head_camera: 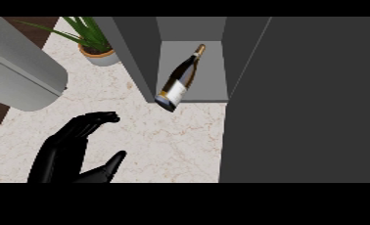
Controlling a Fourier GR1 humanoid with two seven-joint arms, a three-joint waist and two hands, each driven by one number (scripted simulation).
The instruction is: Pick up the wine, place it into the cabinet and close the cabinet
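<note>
Lying tilted inside the open cabinet (209, 79), the wine bottle (180, 77) points its neck toward the back, its base jutting over the front edge. Well apart, lower left above the tabletop (170, 141), the left hand (61, 155) holds nothing, fingers (90, 121) relaxed and loosely curved.

Head view, looking steeply down. Before you lies a counter top (170, 141) of pale marble with faint tan veining, evenly lit. At your upper left a potted plant (98, 56) stands on it, long green leaves rising from a tan-rimmed grey pot. Beyond the counter's left edge you see a dark brown strip (45, 21).
</note>
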